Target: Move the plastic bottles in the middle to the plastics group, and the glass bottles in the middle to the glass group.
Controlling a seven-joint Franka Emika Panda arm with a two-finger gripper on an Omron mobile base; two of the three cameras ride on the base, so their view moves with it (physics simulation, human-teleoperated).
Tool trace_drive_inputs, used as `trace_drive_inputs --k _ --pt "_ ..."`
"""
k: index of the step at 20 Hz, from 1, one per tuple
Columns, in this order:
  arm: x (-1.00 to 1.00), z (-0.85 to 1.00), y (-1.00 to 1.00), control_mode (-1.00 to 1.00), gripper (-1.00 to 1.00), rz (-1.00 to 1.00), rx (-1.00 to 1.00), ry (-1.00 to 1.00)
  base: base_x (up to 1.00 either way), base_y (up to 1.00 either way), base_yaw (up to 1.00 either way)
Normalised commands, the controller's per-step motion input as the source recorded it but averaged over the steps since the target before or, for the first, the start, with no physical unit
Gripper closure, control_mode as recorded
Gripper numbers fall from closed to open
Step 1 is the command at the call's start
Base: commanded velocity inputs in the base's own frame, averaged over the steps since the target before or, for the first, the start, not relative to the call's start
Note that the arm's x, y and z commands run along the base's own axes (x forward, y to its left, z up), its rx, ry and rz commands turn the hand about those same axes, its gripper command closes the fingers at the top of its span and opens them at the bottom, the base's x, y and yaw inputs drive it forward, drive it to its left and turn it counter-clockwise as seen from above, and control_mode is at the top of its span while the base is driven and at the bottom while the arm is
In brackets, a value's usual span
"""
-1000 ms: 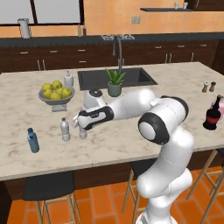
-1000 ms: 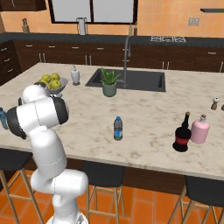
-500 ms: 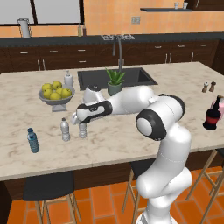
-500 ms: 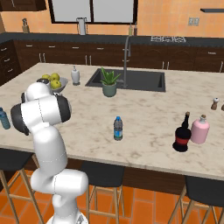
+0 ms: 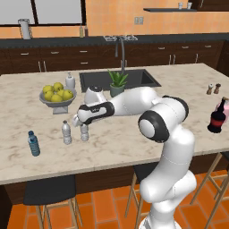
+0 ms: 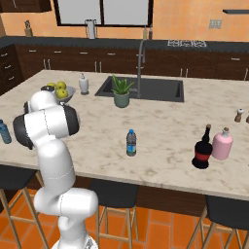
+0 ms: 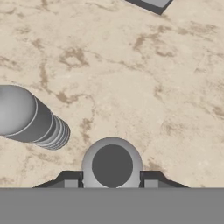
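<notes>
My gripper [image 5: 82,123] is shut on the cap of a clear ribbed water bottle [image 5: 84,133], which stands upright at the counter's front left. In the hand view the gripper [image 7: 111,180] has that bottle's cap [image 7: 112,165] between its fingers. Close beside it stands the plastics group: another clear water bottle [image 5: 66,133] [image 7: 30,118] and a light blue bottle [image 5: 33,143] [image 6: 4,132]. A dark bottle with a blue label [image 6: 131,143] stands mid-counter. Far right, the dark red-labelled glass bottle [image 5: 217,121] [image 6: 201,151] stands next to the pale pink bottle [image 6: 223,144].
A bowl of lemons [image 5: 56,95] and a white soap dispenser [image 5: 70,81] stand behind the plastics group. A potted plant [image 5: 117,83] sits by the sink [image 5: 134,78]. Salt and pepper shakers [image 5: 214,88] stand at the far right. Stools [image 5: 47,192] line the counter's front edge.
The hand has stayed about where it was with the clear bottle in it, no closer to the other clear bottle. The forearm has risen.
</notes>
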Motion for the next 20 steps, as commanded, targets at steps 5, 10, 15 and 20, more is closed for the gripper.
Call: trace_drive_inputs --k 5,10,15,20 --pt "0.0 0.0 0.0 -1.0 -1.0 0.0 0.0 0.0 0.0 0.0 0.0" --pt "0.0 0.0 0.0 -1.0 -1.0 0.0 0.0 0.0 0.0 0.0 0.0" --pt "-0.25 0.18 -0.01 -1.0 -1.0 0.0 0.0 -0.01 0.0 0.0 0.0" --pt "-0.42 0.68 -0.27 -1.0 -1.0 -0.07 0.0 -0.06 0.0 0.0 0.0"
